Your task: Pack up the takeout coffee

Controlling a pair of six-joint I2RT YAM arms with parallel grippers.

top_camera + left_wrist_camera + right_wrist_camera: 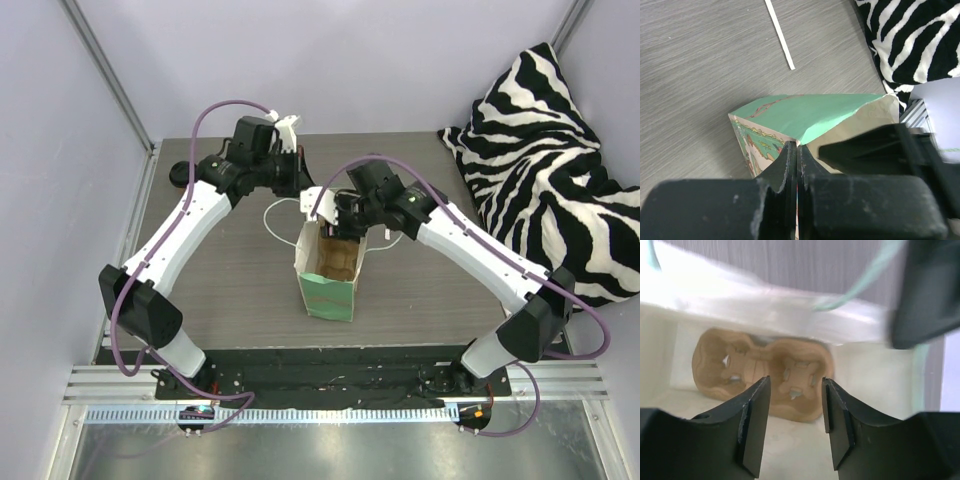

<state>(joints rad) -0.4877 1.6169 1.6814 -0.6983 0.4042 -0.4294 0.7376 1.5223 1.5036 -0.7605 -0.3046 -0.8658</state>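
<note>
Left gripper: fingers pressed flat together, pinching the top rim of the mint-green paper bag at its far left corner.
White strip: lies flat on the table beyond the bag, apart from it.
Bag: stands upright in the middle of the grey wood-grain table with its mouth open, printed side panel facing the left wrist camera.
Moulded-pulp carrier: lies on the bag's floor, both of its cup wells facing up.
Takeout coffee: cannot tell where it is; no view shows the cup.
Right gripper: over the bag's open mouth, pointing down inside above the carrier, fingers about half parted with nothing between them.
Zebra-striped cushion: against the right edge of the table, well apart from the bag.
</note>
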